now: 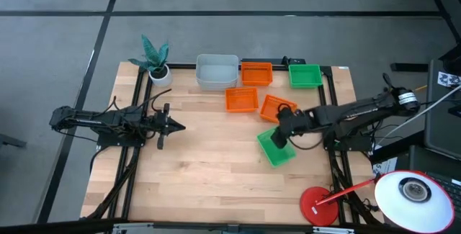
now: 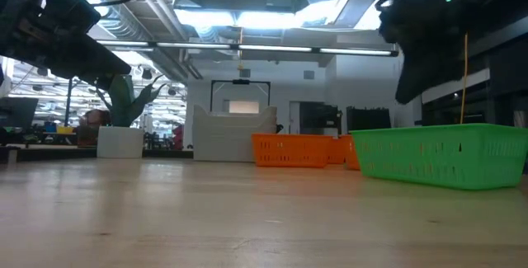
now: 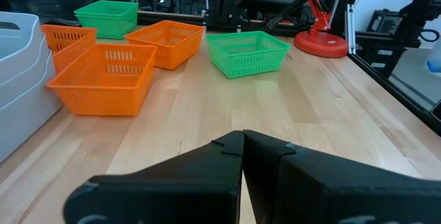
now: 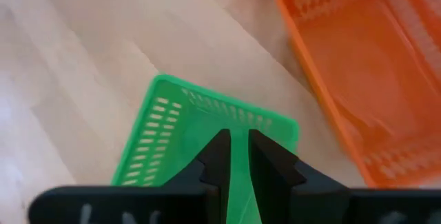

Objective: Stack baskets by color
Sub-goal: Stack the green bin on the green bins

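A green basket point(image 1: 276, 149) sits at the table's right middle, with my right gripper point(image 1: 282, 136) above it. The low view shows this basket point(image 2: 441, 154) standing on the table. Another green basket point(image 1: 305, 75) stands at the far right. Three orange baskets point(image 1: 256, 73) point(image 1: 241, 99) point(image 1: 277, 108) sit singly between them. A pale grey basket point(image 1: 217, 70) stands at the far middle. My left gripper point(image 1: 178, 127) hovers shut over the left half of the table, holding nothing. My right gripper hovers nearly shut above the green basket, holding nothing. The fingers slant down from above and from the table's right.
A small white pot with a teal plant point(image 1: 160, 73) stands at the far left corner. A red lamp base point(image 1: 320, 207) sits at the near right corner. Bare wood stretches across the table's middle and near side point(image 1: 216, 169).
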Available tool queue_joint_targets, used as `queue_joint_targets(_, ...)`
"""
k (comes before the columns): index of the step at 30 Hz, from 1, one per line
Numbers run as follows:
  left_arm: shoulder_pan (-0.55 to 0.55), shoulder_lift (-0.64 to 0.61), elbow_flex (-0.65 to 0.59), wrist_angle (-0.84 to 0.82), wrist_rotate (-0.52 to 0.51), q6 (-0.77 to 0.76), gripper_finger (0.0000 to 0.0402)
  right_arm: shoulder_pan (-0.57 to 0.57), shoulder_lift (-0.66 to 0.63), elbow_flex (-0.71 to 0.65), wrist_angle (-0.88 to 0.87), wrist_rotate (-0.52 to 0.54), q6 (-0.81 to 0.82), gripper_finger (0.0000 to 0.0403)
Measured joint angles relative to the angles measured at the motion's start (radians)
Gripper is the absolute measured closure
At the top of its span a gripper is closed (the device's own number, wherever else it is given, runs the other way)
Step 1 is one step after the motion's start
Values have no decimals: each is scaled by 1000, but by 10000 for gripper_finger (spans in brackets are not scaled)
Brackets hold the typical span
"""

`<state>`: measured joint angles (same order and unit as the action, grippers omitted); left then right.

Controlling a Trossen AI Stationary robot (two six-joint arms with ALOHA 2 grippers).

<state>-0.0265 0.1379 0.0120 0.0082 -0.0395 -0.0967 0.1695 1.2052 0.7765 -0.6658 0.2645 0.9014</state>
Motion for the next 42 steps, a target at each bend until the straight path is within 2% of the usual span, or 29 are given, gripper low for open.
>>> queue_joint_targets(5, 0, 0, 0, 0, 0, 0, 401, 106, -9, 0, -176, 59, 218, 350)
queue_joint_targets(11, 0, 0, 0, 0, 0, 0, 401, 127, -6, 0, -205, 23, 269, 344)
queue_joint_targets(15, 0, 0, 0, 0, 0, 0, 401, 126, -6, 0, -174, 17, 243, 316)
queue_joint_targets(24, 0, 0, 0, 0, 0, 0, 401, 126, 0, 0, -163, 5, 269, 224)
queue_joint_targets(28, 0, 0, 0, 0, 0, 0, 401, 126, 17, -1, -77, 15, 254, 201)
queue_joint_targets(32, 0, 0, 0, 0, 0, 0, 401, 126, 45, -1, 28, 14, 158, 196)
queue_joint_targets(37, 0, 0, 0, 0, 0, 0, 401, 127, 141, -1, 198, -126, 67, 201)
queue_joint_targets(42, 0, 0, 0, 0, 0, 0, 401, 127, 242, -1, 270, -183, 85, 203)
